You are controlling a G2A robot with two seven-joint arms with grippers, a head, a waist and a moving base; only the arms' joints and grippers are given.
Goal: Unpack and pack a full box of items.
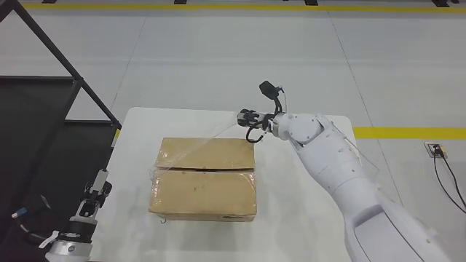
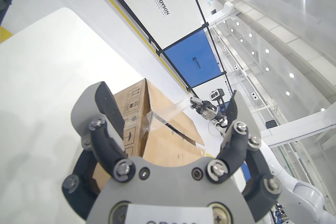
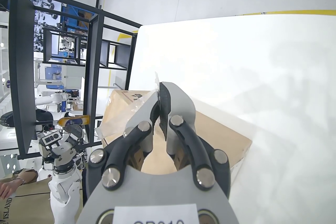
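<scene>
Left gripper (image 2: pixel 169 101) is hanging near-left, jaws wide and empty. Right gripper (image 3: pixel 160 101) is pinching clear tape (image 2: pixel 174 110) taut beyond the box (image 1: pixel 204 189), seemingly to unseal its flaps.

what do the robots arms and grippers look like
Both arms are white with rounded segments; the right arm carries a black cable near its wrist. The left gripper and right gripper each have a grey plate, black linkages with silver screws, grey fingers with black pads.
</scene>
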